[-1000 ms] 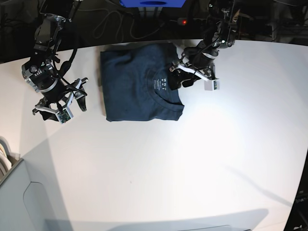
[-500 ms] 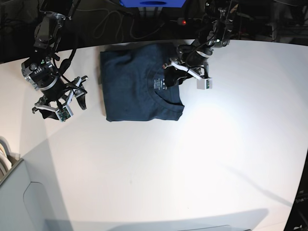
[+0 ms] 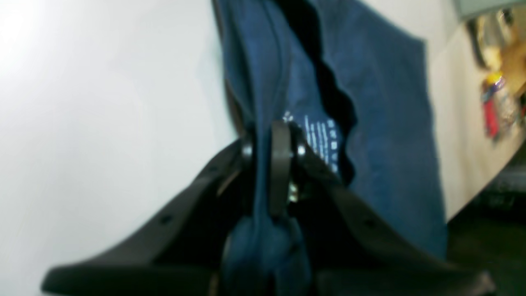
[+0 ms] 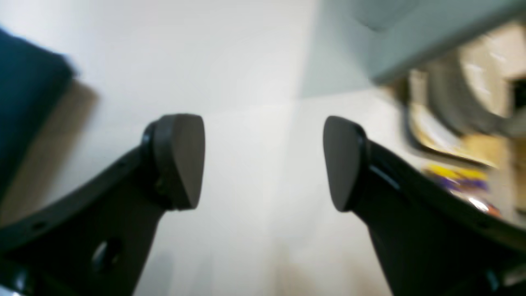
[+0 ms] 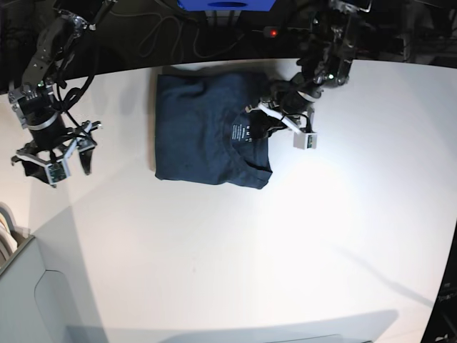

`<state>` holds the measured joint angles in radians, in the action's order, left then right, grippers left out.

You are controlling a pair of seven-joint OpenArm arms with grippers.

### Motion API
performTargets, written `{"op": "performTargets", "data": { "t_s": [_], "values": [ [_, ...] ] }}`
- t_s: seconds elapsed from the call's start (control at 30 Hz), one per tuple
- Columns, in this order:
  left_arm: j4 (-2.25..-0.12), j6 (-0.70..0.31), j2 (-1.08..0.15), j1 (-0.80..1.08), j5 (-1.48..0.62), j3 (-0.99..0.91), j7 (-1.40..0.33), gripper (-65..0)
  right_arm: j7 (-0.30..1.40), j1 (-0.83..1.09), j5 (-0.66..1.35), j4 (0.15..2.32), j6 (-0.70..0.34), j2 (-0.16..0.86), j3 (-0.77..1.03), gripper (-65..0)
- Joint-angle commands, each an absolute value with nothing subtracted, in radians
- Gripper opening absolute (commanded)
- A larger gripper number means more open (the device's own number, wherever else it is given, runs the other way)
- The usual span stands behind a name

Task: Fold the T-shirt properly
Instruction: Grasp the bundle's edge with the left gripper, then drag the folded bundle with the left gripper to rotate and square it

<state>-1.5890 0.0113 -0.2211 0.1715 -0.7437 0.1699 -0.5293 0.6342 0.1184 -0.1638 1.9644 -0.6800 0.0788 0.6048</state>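
Jaws of the left gripper (image 3: 273, 172) were clamped on the collar of the T-shirt (image 5: 203, 132), which lay upper centre of the base view, already folded to a rough rectangle; another fold looked due. Right gripper (image 5: 53, 153) hung spread and empty at far left, apart from the cloth. The table (image 5: 285, 243) below was bare; its far edge sat close behind the shirt.

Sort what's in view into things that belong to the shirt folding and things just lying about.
Belongs to the job:
- T-shirt
- left gripper, pinching the collar edge
- right gripper, open over bare table

Just lying about:
- table
- blue box
- cables
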Motion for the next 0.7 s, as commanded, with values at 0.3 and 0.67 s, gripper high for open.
{"op": "performTargets", "data": {
  "t_s": [0.3,0.67],
  "values": [
    [-1.452,-0.157,-0.309,-0.259,-0.633,0.447,-0.73,-65.0,0.613,0.114,-0.151,1.998,-0.698,0.033,0.862,-22.8],
    [-1.109,-0.596,-0.174,-0.636,-0.294,0.762,-0.691,-65.0,0.611,0.168,-0.151,1.998,-0.698,0.001,0.915,-22.9]
  ]
}}
